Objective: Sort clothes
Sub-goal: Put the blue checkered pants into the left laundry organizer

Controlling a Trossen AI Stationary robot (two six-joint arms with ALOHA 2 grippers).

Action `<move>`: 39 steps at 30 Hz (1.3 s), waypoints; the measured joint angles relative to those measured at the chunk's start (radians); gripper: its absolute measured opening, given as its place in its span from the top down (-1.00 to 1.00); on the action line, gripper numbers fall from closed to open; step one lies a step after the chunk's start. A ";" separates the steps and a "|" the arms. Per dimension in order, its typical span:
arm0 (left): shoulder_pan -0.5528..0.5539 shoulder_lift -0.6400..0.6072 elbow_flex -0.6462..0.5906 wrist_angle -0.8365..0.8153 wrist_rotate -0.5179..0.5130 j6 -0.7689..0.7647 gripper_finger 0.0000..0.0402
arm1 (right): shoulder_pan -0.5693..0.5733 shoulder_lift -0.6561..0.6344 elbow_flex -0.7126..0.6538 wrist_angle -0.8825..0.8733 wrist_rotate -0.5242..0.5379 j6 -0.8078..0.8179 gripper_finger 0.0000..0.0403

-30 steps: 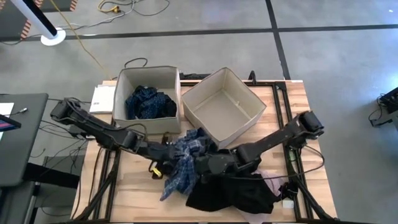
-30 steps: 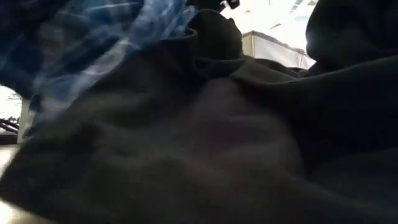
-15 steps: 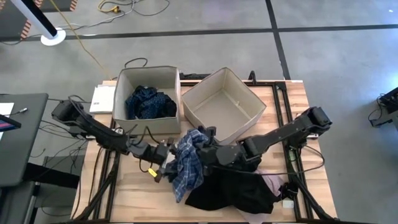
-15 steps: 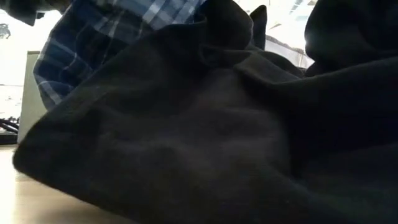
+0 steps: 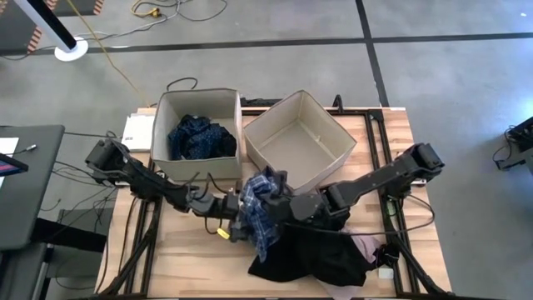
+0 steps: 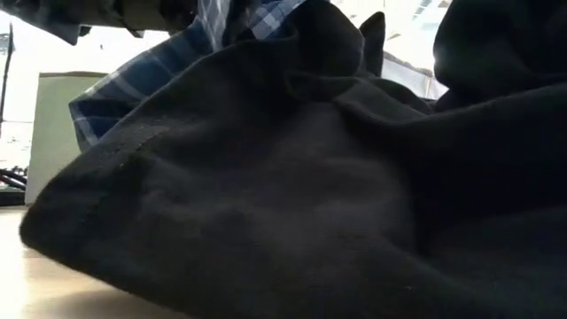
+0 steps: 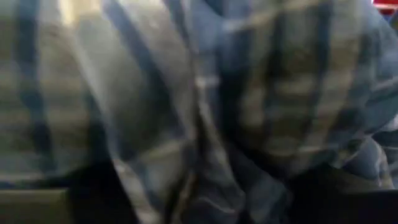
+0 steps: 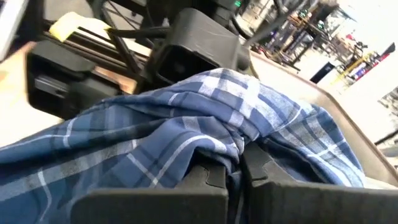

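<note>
A blue-and-white plaid shirt [image 5: 256,215] hangs bunched over the table's middle; it also shows in the low view [image 6: 133,84] and fills the left wrist view [image 7: 249,93]. My right gripper [image 5: 281,202] is shut on its top. My left gripper [image 5: 236,227] is against the shirt's left side. A large black garment [image 5: 308,254] lies on the table at the near right and fills the low view [image 6: 283,195]. A pink piece [image 5: 366,244] lies at its right edge. A dark blue patterned piece [image 5: 200,137] lies in the left beige box [image 5: 163,108]. My right gripper pinches a bunched fold at the top of the plaid shirt [image 8: 236,140] between its two fingers [image 8: 205,177]. It comes in roughly level from the table's right. The shirt drapes over the fingers and hangs slack below them, its lower end by the black garment's edge.
The right beige box [image 5: 329,125] stands open at the far middle, tilted against the left box. A white pad [image 5: 137,132] lies left of the boxes. A small white item [image 5: 385,271] lies at the near right corner. Bare wood [image 5: 183,258] shows at the near left.
My right gripper has gone up and a little toward the far edge with the plaid shirt, whose lower end has been drawn up off the table's near left and now hangs bunched. My left gripper has gone toward the table's right, up to the shirt.
</note>
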 joint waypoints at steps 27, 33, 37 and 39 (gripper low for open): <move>-0.005 -0.325 0.068 -0.237 -0.039 0.434 0.95 | 0.038 -0.066 0.010 0.027 -0.005 -0.087 0.67; -0.006 -0.456 0.071 -0.294 -0.052 0.491 0.95 | 0.024 -0.065 0.006 0.048 -0.012 -0.119 0.29; -0.006 -0.513 0.077 -0.295 -0.057 0.542 0.95 | -0.012 -0.056 0.003 0.031 -0.029 -0.049 -0.09; -0.006 -0.536 0.102 -0.327 -0.056 0.558 0.95 | -0.039 -0.048 0.003 0.044 -0.060 -0.010 -0.25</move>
